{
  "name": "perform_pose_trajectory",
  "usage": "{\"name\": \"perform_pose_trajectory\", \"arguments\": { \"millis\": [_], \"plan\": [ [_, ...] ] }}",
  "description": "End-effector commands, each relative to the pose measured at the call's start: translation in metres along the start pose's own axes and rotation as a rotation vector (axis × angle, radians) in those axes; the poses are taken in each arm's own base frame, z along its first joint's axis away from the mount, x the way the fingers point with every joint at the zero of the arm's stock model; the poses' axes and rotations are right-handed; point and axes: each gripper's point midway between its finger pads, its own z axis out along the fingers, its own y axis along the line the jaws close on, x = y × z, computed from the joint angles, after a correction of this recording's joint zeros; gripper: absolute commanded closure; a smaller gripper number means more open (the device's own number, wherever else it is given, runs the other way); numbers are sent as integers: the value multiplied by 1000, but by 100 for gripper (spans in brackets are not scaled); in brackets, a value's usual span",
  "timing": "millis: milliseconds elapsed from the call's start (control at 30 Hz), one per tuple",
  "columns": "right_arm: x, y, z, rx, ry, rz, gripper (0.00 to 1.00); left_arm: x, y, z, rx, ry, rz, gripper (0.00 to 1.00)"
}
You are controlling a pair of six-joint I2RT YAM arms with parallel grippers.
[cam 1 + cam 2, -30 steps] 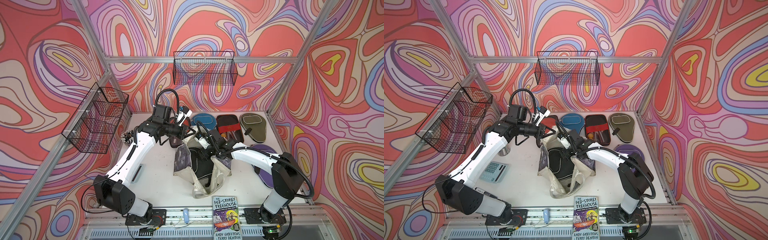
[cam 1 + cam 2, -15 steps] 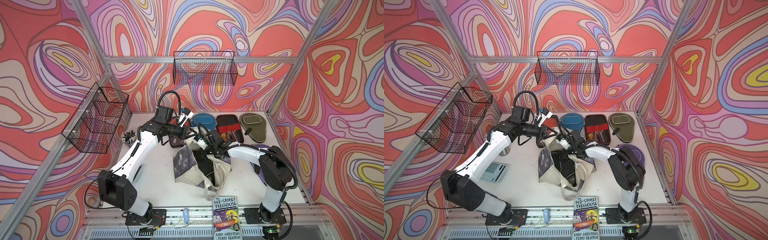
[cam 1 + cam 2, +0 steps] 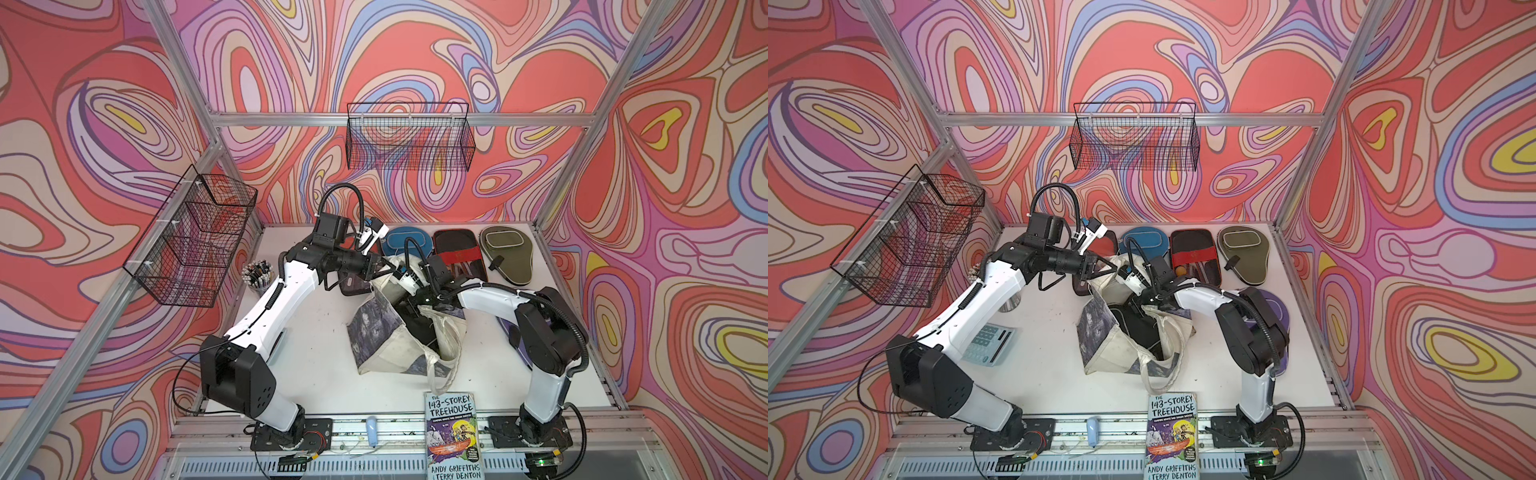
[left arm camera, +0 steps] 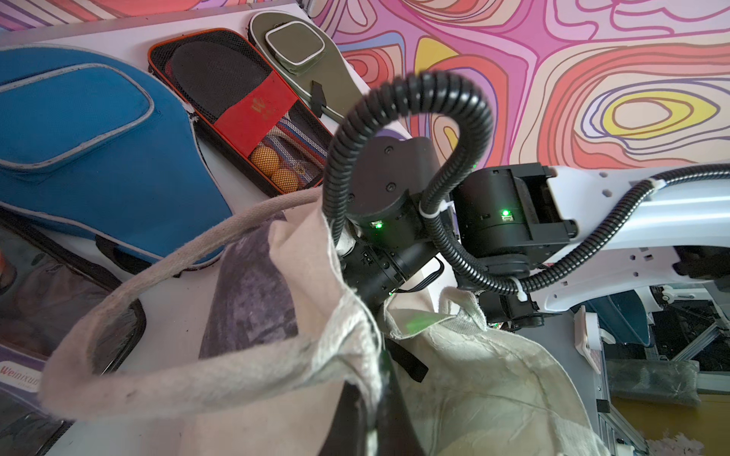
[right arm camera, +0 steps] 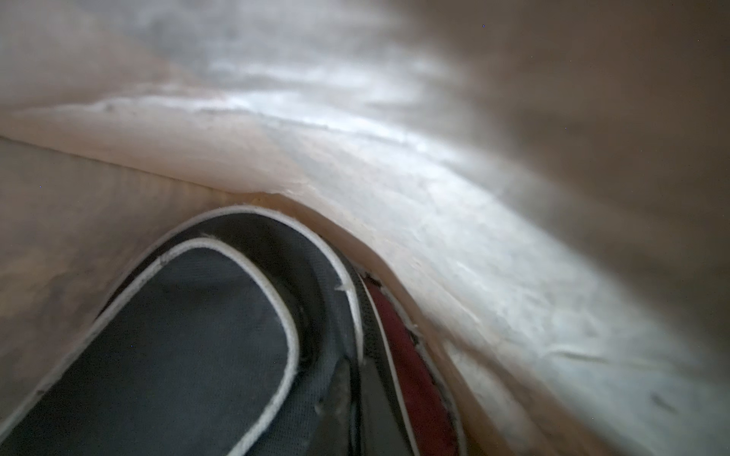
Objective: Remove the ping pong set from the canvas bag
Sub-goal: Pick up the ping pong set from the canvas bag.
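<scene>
canvas bag [image 3: 390, 353]: rough matt cloth | book [image 3: 453, 436]: glossy paper

White table [image 3: 316, 353]: canvas bag [image 3: 386, 345], olive case [image 3: 505, 253], blue case [image 3: 401, 240], calculator [image 3: 988, 345], perhaps pen cup [image 3: 257, 274].

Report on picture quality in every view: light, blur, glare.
Both top views: evenly lit, sharp, book title readable; canvas bag interior in shadow. Left wrist view: blue case crisp, green lamp glow on the bag cloth. Right wrist view: dim and soft inside the bag, light seeping through the cloth; black case and maroon case slightly blurred.
</scene>
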Motion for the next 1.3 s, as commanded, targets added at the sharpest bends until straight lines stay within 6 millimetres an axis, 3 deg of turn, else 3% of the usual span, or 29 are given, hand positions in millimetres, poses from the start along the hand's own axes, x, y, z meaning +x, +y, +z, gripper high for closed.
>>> {"name": "perform_pose_trajectory", "arguments": {
  "millis": [0, 200, 367, 700, 1100, 1267],
  "plan": [
    [42, -9, -18, 57, 158, 102, 100, -20, -28, -14, 80, -69, 134, 100],
    [-2, 4, -61, 122, 27, 21, 100, -17, -21, -12, 44, -56, 135, 100],
    [-24, 19, -91, 146, -61, -28, 100, -12, -12, -9, 12, -40, 131, 100],
    [-39, 38, -137, 213, -135, -88, 100, -10, -1, -11, -54, -29, 139, 100],
    [-74, 49, -193, 337, -264, -136, 100, -13, 8, -20, -140, -21, 180, 100],
    [-80, 54, -208, 364, -288, -150, 100, -15, 11, -23, -154, -26, 181, 85]
  ]
}}
